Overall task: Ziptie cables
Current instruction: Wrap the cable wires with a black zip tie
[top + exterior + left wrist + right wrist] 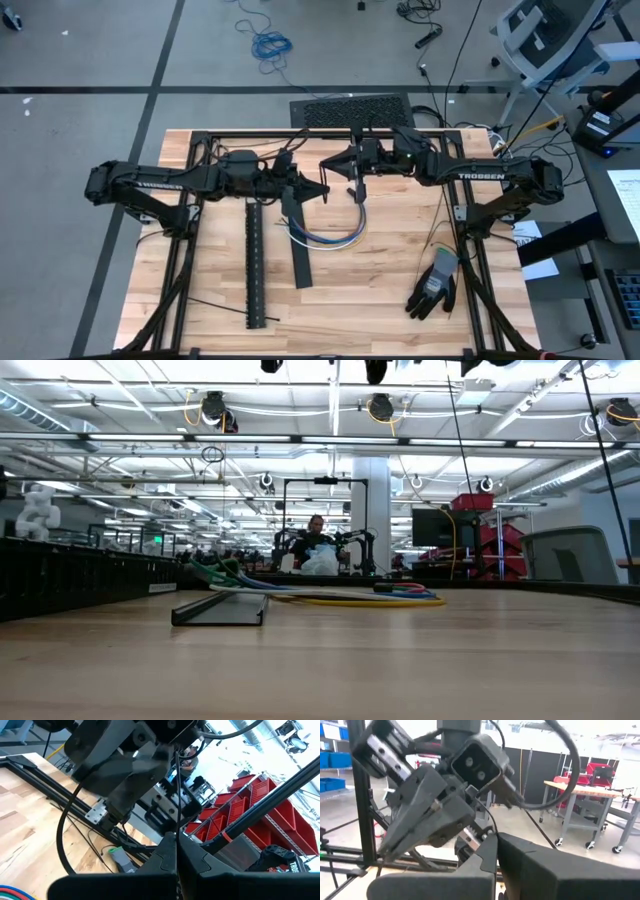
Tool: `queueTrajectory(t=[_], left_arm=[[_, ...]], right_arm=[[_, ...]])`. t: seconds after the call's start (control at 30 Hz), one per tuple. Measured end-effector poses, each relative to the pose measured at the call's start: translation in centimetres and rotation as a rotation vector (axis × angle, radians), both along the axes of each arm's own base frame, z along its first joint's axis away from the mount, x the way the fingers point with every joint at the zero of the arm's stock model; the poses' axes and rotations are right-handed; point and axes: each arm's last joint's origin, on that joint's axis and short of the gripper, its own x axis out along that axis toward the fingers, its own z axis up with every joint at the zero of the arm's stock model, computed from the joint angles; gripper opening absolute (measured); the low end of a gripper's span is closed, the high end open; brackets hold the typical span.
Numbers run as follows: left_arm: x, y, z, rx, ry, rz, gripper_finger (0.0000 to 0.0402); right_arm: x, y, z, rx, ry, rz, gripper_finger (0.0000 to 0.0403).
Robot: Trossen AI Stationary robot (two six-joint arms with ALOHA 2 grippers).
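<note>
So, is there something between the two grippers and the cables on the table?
Nothing visible blocks the way. The cables lie loose on the wood just in front of the left gripper and right gripper, which are shut and facing each other above the table. The black channel strip lies under the cables' left end, not on top of them.

Open wood table (390,285) fills the lower centre of the high view. Obstacles there: the cables (325,232) looped at centre, a flat dark bar (296,240) under their left end, a long perforated black strip (254,262) farther left, and a glove (434,285) at lower right. Both grippers, left (322,190) and right (330,168), crowd the upper centre, tips nearly meeting.
</note>
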Motion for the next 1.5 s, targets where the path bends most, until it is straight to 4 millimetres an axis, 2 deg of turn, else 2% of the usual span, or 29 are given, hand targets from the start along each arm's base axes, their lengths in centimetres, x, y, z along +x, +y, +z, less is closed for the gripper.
queueTrajectory(t=[1.5], left_arm=[[0.01,0.00,0.03,-0.015,-0.002,0.000,0.0000]], right_arm=[[0.09,0.42,0.07,0.043,-0.005,-0.008,0.0000]])
